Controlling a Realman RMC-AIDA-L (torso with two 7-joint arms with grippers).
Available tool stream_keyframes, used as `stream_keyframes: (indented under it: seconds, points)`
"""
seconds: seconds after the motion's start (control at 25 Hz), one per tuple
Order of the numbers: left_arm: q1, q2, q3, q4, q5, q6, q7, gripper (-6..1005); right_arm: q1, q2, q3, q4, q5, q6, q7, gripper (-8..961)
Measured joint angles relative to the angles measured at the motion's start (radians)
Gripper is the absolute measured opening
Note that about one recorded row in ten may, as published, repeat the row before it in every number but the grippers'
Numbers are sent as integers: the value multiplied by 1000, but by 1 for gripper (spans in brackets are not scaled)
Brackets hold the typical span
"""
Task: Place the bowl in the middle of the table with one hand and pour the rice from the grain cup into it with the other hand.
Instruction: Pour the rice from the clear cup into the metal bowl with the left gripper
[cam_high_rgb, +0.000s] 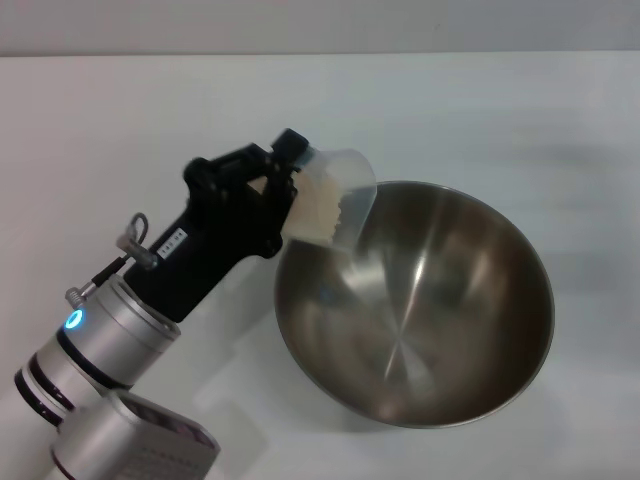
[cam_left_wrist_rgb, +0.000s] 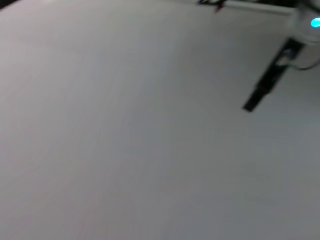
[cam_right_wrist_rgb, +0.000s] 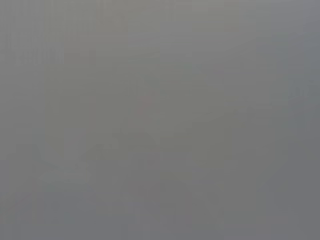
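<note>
While your left tool (cam_high_rgb: 285, 190) pinched the grain cup (cam_high_rgb: 335, 200) tilted over the bowl (cam_high_rgb: 430, 330) rim at frame centre, rice (cam_high_rgb: 318, 212) sat inside; the cup looked light and slick, best held by its wall. The right tool was out of view.

You see the bowl (cam_high_rgb: 440, 310) as brushed stainless steel, shiny inside with soft streaked reflections, on a plain matt white surface (cam_high_rgb: 120, 110). The grain cup (cam_high_rgb: 335, 195) is clear, slightly frosted plastic holding dull whitish-beige rice (cam_high_rgb: 318, 210). Your left tool (cam_high_rgb: 270, 195) is matt black on a smooth silver metal arm.
</note>
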Motion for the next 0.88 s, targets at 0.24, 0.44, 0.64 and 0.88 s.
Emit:
stream_keyframes:
  seconds: [0.24,0.44,0.64,0.88]
  points:
    - [-13,0,0,27,68,-27,158,39,1,0,7,7,0,7,0,496]
    - [-21,0,-3,43,94,-31,199,29,1,0,19,7,-2,24,0,496]
    - [-28,0,0,51,106,-32,272,29,-1,0,21,8,-3,28,0,496]
    - [-29,0,0,54,130,-33,361,29,1,-2,26,9,-7,41,-5,496]
